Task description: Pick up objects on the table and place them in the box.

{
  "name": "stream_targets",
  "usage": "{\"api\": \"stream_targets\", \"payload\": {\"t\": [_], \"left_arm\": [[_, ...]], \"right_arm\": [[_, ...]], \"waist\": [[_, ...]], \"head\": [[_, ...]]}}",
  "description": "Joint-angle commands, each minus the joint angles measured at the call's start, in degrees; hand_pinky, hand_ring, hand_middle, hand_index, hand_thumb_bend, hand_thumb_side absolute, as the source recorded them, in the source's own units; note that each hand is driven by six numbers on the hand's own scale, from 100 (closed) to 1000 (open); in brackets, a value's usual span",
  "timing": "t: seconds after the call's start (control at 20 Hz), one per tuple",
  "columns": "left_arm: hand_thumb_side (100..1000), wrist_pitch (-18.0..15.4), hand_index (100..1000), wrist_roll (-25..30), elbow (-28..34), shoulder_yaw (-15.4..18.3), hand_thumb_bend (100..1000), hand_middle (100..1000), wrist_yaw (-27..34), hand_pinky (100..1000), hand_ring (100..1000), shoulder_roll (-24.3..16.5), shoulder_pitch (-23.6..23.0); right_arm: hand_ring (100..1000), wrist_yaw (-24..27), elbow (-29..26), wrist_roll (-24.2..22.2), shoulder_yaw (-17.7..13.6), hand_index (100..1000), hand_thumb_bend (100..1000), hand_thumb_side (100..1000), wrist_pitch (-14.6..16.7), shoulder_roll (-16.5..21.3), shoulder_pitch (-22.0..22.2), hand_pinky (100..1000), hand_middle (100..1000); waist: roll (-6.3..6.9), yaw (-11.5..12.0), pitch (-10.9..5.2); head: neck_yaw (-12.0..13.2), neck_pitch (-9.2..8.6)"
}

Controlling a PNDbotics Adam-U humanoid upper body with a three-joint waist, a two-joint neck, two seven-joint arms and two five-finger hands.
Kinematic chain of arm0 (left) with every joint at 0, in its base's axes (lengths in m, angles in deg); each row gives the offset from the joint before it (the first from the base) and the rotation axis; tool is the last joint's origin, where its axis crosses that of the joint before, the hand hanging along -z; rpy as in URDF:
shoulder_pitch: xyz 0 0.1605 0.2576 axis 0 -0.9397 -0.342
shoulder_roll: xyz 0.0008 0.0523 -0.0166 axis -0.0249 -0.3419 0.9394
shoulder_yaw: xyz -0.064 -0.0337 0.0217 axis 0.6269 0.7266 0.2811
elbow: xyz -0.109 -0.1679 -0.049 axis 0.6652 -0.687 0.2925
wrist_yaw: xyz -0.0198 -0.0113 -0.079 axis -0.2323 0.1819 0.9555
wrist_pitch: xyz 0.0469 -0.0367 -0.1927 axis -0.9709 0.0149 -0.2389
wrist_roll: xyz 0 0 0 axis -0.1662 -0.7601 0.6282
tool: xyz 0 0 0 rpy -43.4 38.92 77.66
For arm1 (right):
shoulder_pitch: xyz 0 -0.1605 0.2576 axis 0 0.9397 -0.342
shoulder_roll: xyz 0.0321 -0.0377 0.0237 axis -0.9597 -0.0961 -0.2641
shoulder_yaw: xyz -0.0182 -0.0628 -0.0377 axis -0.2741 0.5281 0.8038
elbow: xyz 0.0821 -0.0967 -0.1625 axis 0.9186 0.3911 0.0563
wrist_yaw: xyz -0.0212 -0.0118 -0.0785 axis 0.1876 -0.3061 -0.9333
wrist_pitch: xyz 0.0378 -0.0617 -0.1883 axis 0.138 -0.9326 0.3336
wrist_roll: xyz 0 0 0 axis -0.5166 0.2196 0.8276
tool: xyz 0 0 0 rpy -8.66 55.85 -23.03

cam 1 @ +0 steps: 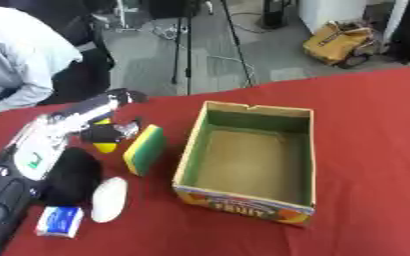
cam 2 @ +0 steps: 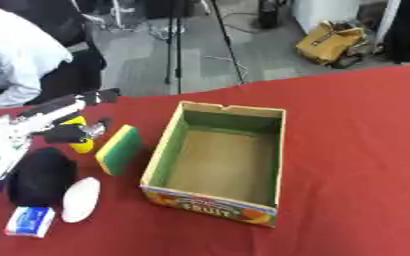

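Cardboard box [cam 1: 243,192] sits open and empty near the middle of the red worktop [cam 1: 375,150], its printed front wall facing the robot, so by my reading the task is at its first pick with nothing yet placed. Left of the box lie the objects: a green and yellow sponge [cam 1: 145,149] tilted on its edge just beside the box's left wall, a small yellow thing [cam 2: 82,145] partly hidden under the hand, a black rounded object [cam 1: 71,175], a white oval object [cam 1: 109,199] and a blue and white packet [cam 1: 60,221] nearest the robot. Left hand [cam 1: 103,131] reaches in from the left side and hangs over the yellow thing and the sponge's near edge; its upper fingers [cam 2: 90,97] stretch out straight and nothing is held, though whether the lower ones touch the yellow thing I cannot tell. Right hand shows in neither view. Next move seems to call for closing the fingers on the yellow thing or the sponge, then lifting it over the box's left wall
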Motion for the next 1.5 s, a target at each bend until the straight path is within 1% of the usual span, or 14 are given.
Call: {"api": "stream_targets", "payload": {"t": [0.05, 0.15, 0.2, 0.35, 0.5, 0.8, 0.85, 0.9, 0.95, 1.1, 1.15, 1.3, 1.4, 1.5], "left_arm": [[835, 2.7, 1000, 0.9, -0.5, 1.7, 100, 1000, -1.3, 1000, 1000, 0.6, 1.7], [919, 3.8, 1000, 2.5, -0.3, 2.2, 100, 1000, -2.0, 1000, 1000, 1.6, 1.6], [990, 4.1, 1000, 3.4, 0.0, 2.4, 100, 1000, -2.1, 1000, 1000, 1.8, 1.6], [1000, 4.6, 1000, 4.8, 0.9, 2.8, 100, 1000, -2.9, 1000, 1000, 1.8, 1.7], [1000, 3.2, 1000, 5.4, 1.4, 2.7, 100, 1000, -4.8, 1000, 1000, 1.7, 2.0], [1000, 2.9, 1000, 3.2, 2.3, 5.4, 100, 1000, -13.8, 1000, 1000, 4.4, 1.4], [971, 2.9, 1000, 2.5, 3.4, 6.5, 100, 1000, -14.9, 1000, 1000, 5.3, 0.8], [971, 3.1, 1000, 2.0, 4.8, 7.7, 100, 1000, -15.9, 1000, 1000, 6.0, 0.1], [886, 3.3, 1000, 1.3, 7.0, 9.1, 100, 1000, -17.2, 1000, 1000, 7.0, -1.0], [852, 4.0, 1000, 1.0, 12.6, 11.8, 100, 1000, -21.5, 1000, 1000, 9.1, -3.2], [787, 4.9, 1000, 0.1, 15.2, 13.6, 100, 1000, -22.9, 1000, 1000, 10.3, -4.0], [770, 8.3, 1000, -0.6, 22.6, 17.3, 100, 1000, -28.0, 1000, 1000, 14.0, -6.6], [785, 10.4, 1000, 0.5, 25.4, 19.1, 100, 1000, -30.7, 1000, 1000, 16.6, -7.7], [765, 11.4, 1000, 1.5, 27.3, 19.9, 100, 1000, -33.3, 1000, 1000, 18.1, -8.4]], "right_arm": [[774, -0.1, -0.7, -0.3, 0.2, 605, 100, 1000, -0.4, 1.0, -0.6, 856, 574], [773, 0.0, -0.7, -0.4, 0.3, 604, 100, 1000, -0.6, 1.0, -0.7, 856, 571], [767, 0.1, -0.7, -0.5, 0.4, 602, 100, 1000, -0.6, 1.0, -0.7, 856, 568], [762, 0.4, -0.7, -0.8, 0.6, 600, 100, 1000, -0.6, 1.0, -0.7, 858, 562], [756, 0.6, -0.7, -1.0, 0.6, 598, 100, 1000, -0.7, 1.0, -0.7, 858, 558], [751, 0.9, -0.7, -1.1, 0.5, 595, 100, 1000, -0.9, 1.2, -0.4, 861, 553], [751, 0.9, -0.7, -1.0, 0.5, 595, 100, 1000, -1.1, 1.2, -0.4, 861, 553], [751, 0.9, -0.7, -1.0, 0.5, 595, 100, 1000, -1.2, 1.3, -0.4, 861, 553], [751, 0.9, -0.7, -0.9, 0.6, 594, 100, 1000, -1.4, 1.4, -0.4, 862, 552], [751, 0.9, -0.7, -0.8, 0.6, 594, 100, 1000, -1.7, 1.5, -0.4, 862, 552], [750, 1.0, -0.7, -0.8, 0.6, 592, 100, 1000, -1.7, 1.4, -0.5, 863, 550], [750, 1.1, -0.7, -0.7, 0.6, 591, 100, 1000, -1.8, 1.2, -0.7, 863, 550], [750, 1.2, -0.7, -0.7, 0.7, 591, 100, 1000, -1.9, 1.0, -0.8, 863, 549], [750, 1.3, -0.7, -0.8, 0.7, 591, 100, 1000, -2.0, 0.9, -0.9, 864, 549]], "waist": [[-0.22, 0.2, -1.59], [-0.24, 0.5, -1.62], [-0.26, 0.5, -1.63], [-0.27, 0.5, -1.67], [-0.30, 0.5, -1.69], [-0.22, 1.8, -2.20], [-0.11, 2.1, -2.36], [-0.03, 2.3, -2.47], [0.09, 2.6, -2.59], [0.23, 2.8, -2.76], [0.11, 2.7, -2.72], [-0.07, 2.4, -2.70], [-0.26, 2.2, -2.64], [-0.40, 2.1, -2.58]], "head": [[0.1, 0.29], [0.0, 0.32], [0.0, 0.35], [-0.1, 0.44], [-0.1, 0.31], [-1.2, 0.75], [-1.4, 1.16], [-1.6, 1.41], [-1.7, 1.58], [-1.8, 1.76], [-1.7, 1.64], [-1.6, 1.57], [-1.4, 1.40], [-1.4, 1.35]]}}
